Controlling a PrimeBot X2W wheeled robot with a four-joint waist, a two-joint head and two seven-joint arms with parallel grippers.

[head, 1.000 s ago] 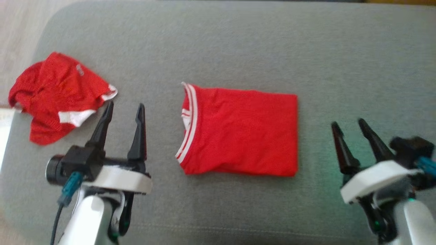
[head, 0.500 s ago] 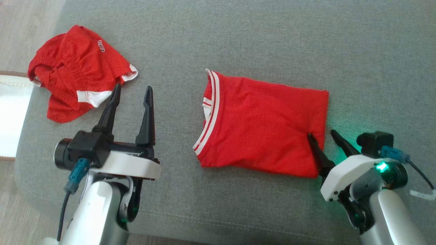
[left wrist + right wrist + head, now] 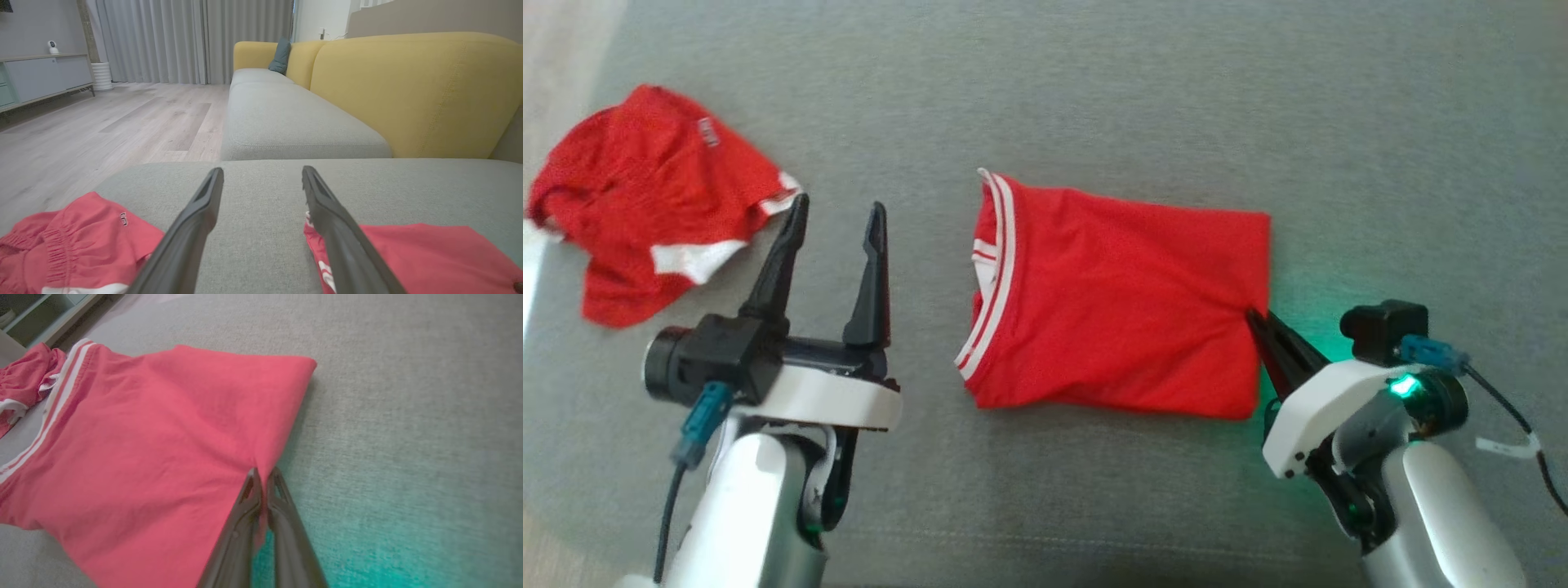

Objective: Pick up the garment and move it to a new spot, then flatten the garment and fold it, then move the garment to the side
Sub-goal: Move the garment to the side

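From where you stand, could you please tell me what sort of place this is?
Likely a home living room: a yellow-backed sofa with grey seat cushions, long grey curtains, pale wood floor.

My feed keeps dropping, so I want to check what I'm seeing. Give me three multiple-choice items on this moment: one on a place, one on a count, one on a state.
1. Where do the crumpled shorts lie relative to the folded shirt?
A. To the robot's left of it
B. On top of it
C. To the robot's right of it

2. How many red garments lie on the grey cushion?
A. One
B. Two
C. Three

3. What is the state of the right gripper?
A. Open, over bare cushion
B. Shut on the shorts
C. Shut on the shirt's right edge

Answers:
1. A, since the head view shows the shorts far left and apart from the shirt.
2. B, since only the shirt and the shorts are there.
3. C, since the right wrist view shows the fingers pinched together with red cloth between them.
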